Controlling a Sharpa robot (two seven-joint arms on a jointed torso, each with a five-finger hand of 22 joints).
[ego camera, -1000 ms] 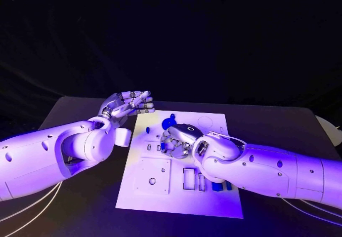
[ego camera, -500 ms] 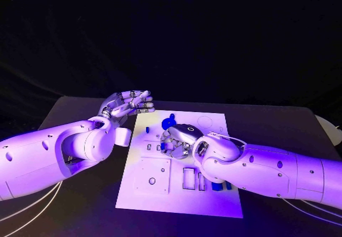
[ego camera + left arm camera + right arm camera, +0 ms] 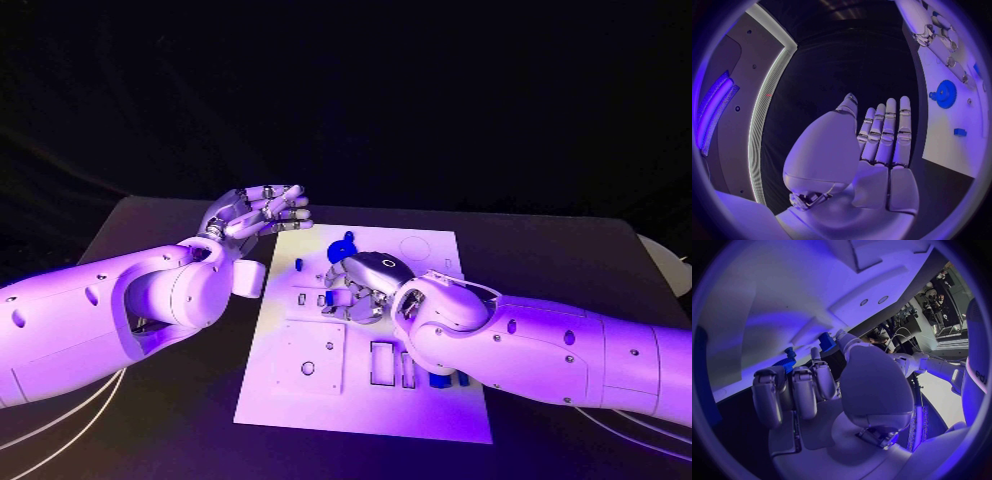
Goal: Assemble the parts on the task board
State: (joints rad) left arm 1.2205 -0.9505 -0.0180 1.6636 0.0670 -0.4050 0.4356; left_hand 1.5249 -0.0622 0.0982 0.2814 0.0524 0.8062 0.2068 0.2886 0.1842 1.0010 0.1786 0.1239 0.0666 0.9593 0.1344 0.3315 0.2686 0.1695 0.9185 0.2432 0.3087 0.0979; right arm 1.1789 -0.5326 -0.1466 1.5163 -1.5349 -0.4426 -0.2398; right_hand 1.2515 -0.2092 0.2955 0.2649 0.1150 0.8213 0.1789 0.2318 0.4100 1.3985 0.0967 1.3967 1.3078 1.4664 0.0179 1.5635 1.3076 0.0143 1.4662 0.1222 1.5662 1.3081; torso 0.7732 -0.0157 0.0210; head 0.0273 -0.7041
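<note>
Small blue part [image 3: 333, 297] mid-board [image 3: 433, 420] on counter [image 3: 144, 225], released between opening right hand [image 3: 361, 285] fingers. Looks light, rigid, slick plastic; best gripped by flat sides. Left hand [image 3: 263, 210] off far-left board corner, fingers straight, holding nothing. Blue gear [image 3: 946, 93] lying far side.

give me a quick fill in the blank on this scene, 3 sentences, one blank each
1. The task board is the colour ____.
2. The blue gear lies on the ____.
3. The left hand holds nothing and its fingers are straight, so it is ____.
The right hand is low over the board.

Missing words: white; task board; open
</note>
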